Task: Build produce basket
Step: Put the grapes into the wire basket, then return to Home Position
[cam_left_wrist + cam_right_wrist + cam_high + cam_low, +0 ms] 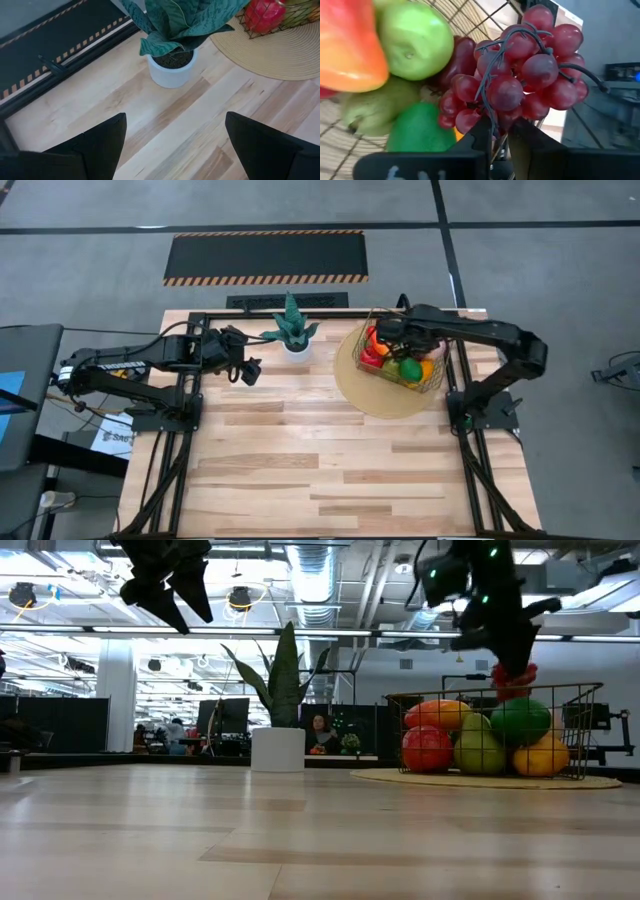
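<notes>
The brass wire basket [437, 376] [590, 730] stands on a round tan mat [365, 395]. It holds a red apple [427, 748], green fruits [519, 721], an orange-yellow fruit [541, 756] and an orange-red pepper [347, 47]. My right gripper [384, 340] [500, 645] [501, 137] hovers over the basket's right part, shut on the purple-red grapes [520, 75] [513, 680]. My left gripper [249, 370] [175, 145] is open, high above the table beside the potted plant, and touches nothing. My right gripper pinches the grapes' dark stem [493, 112] between its two fingers [481, 135], coming from above and pointing down. The bunch hangs just below the fingers at the height of the basket's rim, next to a green apple [415, 40]. Whether it rests on the fruit, I cannot tell.
A potted green plant in a white pot [294, 335] [172, 70] stands on the table's far side between the two arms. The mat [280, 52] lies to its right. Bare wood [320, 470] stretches across the near half of the table.
</notes>
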You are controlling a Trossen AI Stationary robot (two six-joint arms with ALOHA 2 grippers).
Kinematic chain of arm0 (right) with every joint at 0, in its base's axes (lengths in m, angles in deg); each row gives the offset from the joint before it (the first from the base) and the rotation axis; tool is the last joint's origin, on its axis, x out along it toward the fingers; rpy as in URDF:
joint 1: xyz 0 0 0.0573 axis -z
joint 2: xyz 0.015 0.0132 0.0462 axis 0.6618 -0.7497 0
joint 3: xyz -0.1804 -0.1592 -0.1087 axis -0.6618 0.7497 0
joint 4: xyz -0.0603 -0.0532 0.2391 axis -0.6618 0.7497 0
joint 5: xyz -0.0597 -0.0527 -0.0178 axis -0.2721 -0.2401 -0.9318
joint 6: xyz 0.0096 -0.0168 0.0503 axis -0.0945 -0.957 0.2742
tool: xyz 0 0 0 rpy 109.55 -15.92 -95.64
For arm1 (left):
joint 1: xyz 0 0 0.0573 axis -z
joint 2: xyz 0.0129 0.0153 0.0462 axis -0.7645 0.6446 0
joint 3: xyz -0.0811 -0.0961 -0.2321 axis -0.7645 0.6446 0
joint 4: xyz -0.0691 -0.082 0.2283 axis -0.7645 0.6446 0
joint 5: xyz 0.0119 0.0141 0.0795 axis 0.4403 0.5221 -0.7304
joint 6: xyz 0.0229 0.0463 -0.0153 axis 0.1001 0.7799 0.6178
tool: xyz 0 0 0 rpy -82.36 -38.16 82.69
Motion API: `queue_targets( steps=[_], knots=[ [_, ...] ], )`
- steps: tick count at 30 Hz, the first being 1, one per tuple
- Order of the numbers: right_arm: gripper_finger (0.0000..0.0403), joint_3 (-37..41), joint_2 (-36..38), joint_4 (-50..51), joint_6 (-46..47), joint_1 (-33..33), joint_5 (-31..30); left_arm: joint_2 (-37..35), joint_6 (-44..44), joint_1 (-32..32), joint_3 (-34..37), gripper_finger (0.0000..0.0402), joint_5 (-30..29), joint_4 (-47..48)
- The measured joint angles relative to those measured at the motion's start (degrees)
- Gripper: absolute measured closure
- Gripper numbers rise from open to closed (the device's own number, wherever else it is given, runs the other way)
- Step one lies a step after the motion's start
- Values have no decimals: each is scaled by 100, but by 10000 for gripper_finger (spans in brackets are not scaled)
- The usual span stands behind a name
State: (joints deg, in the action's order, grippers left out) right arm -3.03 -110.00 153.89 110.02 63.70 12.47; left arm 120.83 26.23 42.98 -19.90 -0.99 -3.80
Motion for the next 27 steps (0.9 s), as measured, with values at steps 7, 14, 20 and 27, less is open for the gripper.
queue_targets(
  steps=[7,14,20,27],
  knots=[
    [242,-7,-467,-50,-569,320,170,1,-140,1,0,74,-9,2],
    [118,-491,-43,2,-923,415,134,-1,-56,-1,-183,74,-9,53],
    [93,-1013,1038,-39,-905,-123,123,-1,855,-1,-1366,74,265,383],
    [92,-1095,2660,-297,-850,-1440,38,-10,1867,14,-2879,74,-241,1098]
  ],
)
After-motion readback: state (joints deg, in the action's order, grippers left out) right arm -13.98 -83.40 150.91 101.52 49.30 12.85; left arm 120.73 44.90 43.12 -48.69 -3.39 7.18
